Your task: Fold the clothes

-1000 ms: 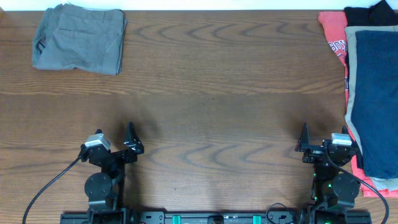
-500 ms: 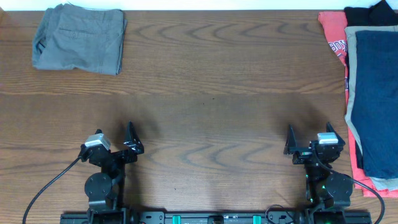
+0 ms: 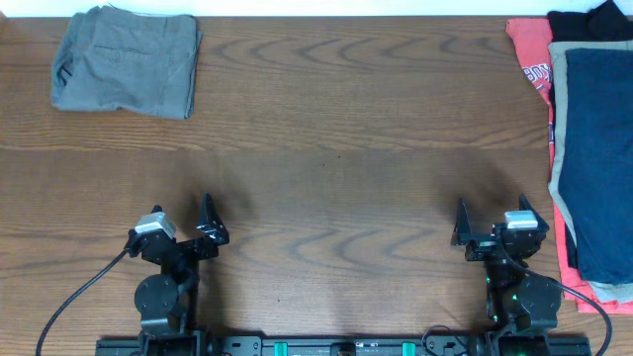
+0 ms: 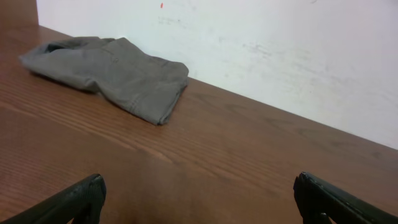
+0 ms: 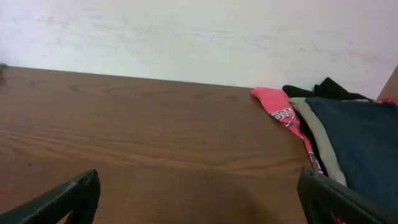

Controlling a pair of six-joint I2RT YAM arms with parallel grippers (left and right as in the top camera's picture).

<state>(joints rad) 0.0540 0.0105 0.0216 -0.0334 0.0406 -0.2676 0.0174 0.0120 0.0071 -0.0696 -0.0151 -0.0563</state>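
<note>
Right gripper [image 5: 199, 200] has slid left along the near edge of the bench [image 3: 336, 148] and now stands clear of the pile. Nothing else has shifted.

At the far-left corner, the grey shorts [image 3: 127, 61] lie in a compact rectangle and look already folded. At the near edge, left of centre, the left gripper [image 3: 212, 222] sits with its jaws spread wide and nothing between them. Right of centre on the same edge, the right gripper is equally wide open and empty, near the pile but not touching it.

Along the right edge the pile waits. A navy garment [image 3: 598, 148] lies on top, with a tan layer [image 3: 556, 129] showing under its left border. A coral-red piece [image 3: 529, 54] pokes out toward the far-right corner, and a black one [image 3: 588, 22] is bunched at the corner itself.

Expect all of it to be light, soft and limp. It should sag from any single hold and drape rather than keep its shape. The navy piece is probably your next item. Pinch it at its exposed left border or a corner, taking only the top layer so the tan one does not come with it. Use both grippers well apart along one edge so it hangs flat.
</note>
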